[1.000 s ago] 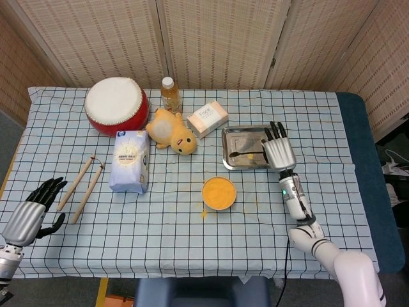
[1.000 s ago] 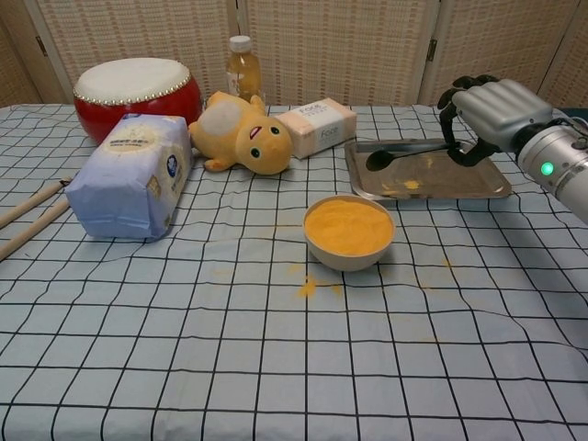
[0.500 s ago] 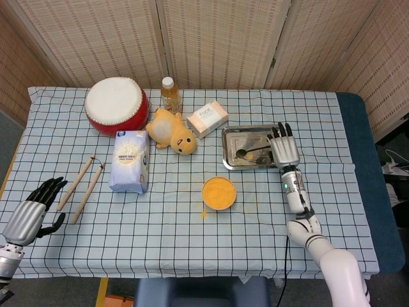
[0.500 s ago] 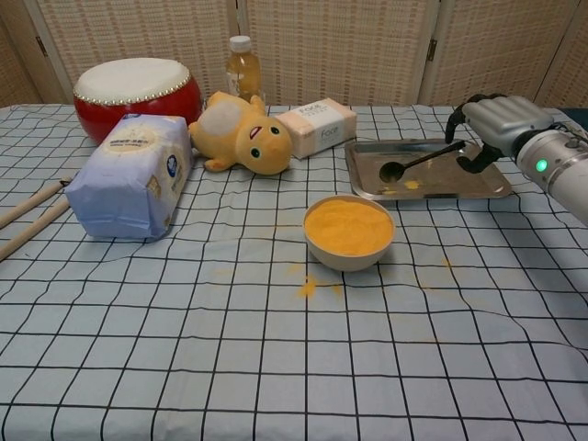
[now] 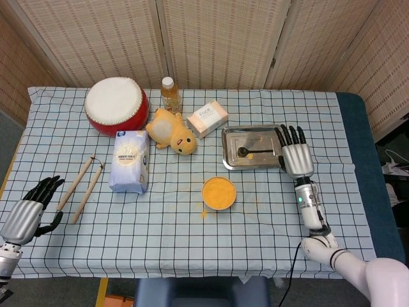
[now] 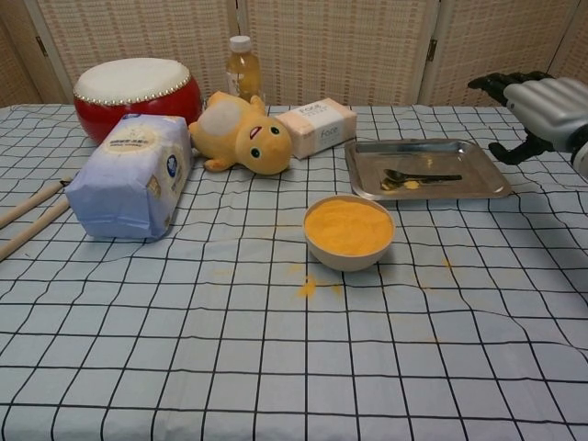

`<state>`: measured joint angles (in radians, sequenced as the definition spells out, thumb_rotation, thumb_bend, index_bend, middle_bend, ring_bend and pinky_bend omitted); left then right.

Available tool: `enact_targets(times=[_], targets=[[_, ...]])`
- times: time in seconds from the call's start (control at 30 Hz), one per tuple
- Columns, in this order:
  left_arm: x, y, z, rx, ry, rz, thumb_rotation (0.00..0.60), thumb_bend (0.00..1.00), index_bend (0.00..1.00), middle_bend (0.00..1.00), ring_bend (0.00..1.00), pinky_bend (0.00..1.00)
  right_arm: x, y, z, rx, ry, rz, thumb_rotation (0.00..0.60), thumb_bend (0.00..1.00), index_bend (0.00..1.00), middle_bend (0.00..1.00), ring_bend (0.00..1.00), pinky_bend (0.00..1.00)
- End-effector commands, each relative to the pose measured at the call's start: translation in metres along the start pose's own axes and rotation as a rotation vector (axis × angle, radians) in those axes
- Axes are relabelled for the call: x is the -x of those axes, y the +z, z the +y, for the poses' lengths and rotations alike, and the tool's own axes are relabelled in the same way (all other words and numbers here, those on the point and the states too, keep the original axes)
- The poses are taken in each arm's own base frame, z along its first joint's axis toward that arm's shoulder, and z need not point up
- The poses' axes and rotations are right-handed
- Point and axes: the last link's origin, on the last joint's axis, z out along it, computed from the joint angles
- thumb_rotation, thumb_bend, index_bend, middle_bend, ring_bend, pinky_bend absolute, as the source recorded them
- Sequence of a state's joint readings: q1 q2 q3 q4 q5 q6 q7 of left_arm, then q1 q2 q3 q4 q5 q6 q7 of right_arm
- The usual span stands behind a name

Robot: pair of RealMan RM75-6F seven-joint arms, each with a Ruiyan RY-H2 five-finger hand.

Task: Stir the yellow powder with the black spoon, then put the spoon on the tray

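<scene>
Let go of the black spoon (image 6: 421,176) since a second ago and pulled the right hand (image 5: 297,157) back off to the right side of the tray (image 6: 481,187). Now hanging just past the tray's right edge, fingers spread, holding nothing. Lying flat inside the silver tray right of the middle of the picture, spoon bowl to the left, handle pointing right, with a bit of yellow powder next to it. Sitting just below the tray, a small bowl (image 5: 219,194) full of yellow powder (image 6: 348,226), with some spilled on the checked cloth (image 6: 276,367) near it. Down in the lower left corner of the head view, the left hand (image 5: 29,212), fingers apart, holding nothing, close to two wooden sticks (image 5: 82,183). Across the upper left: a red drum (image 5: 115,105), a white bag (image 6: 131,175), a yellow plush toy (image 6: 243,133), a bottle (image 6: 243,67) of yellow drink, and a small white box (image 5: 208,118).
</scene>
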<state>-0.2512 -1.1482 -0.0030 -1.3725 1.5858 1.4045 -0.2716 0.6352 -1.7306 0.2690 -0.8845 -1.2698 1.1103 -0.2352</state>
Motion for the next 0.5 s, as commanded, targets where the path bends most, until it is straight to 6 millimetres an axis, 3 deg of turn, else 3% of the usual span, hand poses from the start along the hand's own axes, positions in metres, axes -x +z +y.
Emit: enact_targets(times=[0.03,0.2,0.27,0.5], targets=[[-0.001,0.001,-0.003,-0.02,0.001,0.0,0.6,0.45,0.0,0.0,0.0,0.19,-0.038,-0.107,0.044,0.104,-0.073,-0.002,0.6,0.38,0.0,0.0,0.0,0.0],[-0.001,0.004,-0.006,-0.045,0.013,0.017,0.6,0.45,0.0,0.0,0.0,0.19,-0.049,-0.17,0.072,0.24,-0.072,-0.026,0.6,0.38,0.0,0.0,0.0,0.0],[-0.001,0.005,-0.006,-0.052,0.02,0.022,0.6,0.45,0.0,0.0,0.0,0.19,-0.048,-0.185,0.083,0.287,-0.05,-0.007,0.6,0.38,0.0,0.0,0.0,0.0],[0.001,0.008,-0.004,-0.06,0.045,0.043,0.6,0.45,0.0,0.0,0.0,0.19,-0.053,-0.194,0.101,0.306,-0.004,0.006,0.6,0.38,0.0,0.0,0.0,0.0]])
